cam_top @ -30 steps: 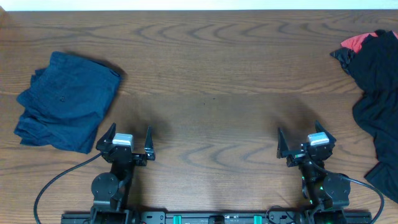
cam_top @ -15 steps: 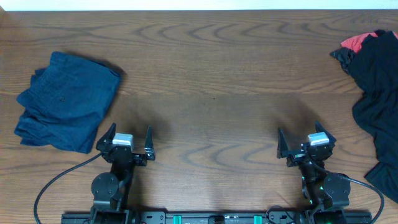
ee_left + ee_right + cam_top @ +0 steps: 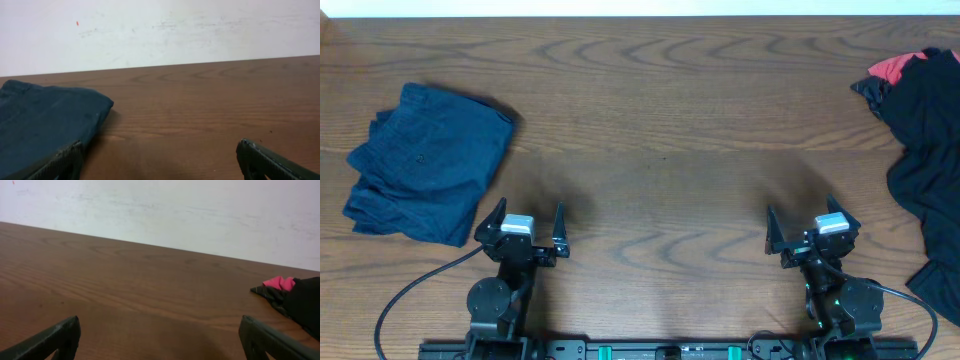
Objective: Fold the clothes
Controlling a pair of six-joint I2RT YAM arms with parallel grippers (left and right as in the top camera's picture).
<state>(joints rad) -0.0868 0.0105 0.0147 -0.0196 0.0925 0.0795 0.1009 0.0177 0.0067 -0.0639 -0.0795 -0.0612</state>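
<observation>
Left gripper (image 3: 531, 208) wide open, empty, parked at the near table (image 3: 660, 120) edge. Right gripper (image 3: 800, 210) same: jaws spread, nothing held. Navy shorts (image 3: 425, 160) lie in a rough folded bundle on the left side, just beyond the left gripper, not touching. Black garment heap (image 3: 925, 150) with a red bit (image 3: 892, 68) at far right.

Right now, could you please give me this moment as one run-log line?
left gripper: open | right gripper: open | blue shorts: bundled, left | black clothes: heaped, right
</observation>
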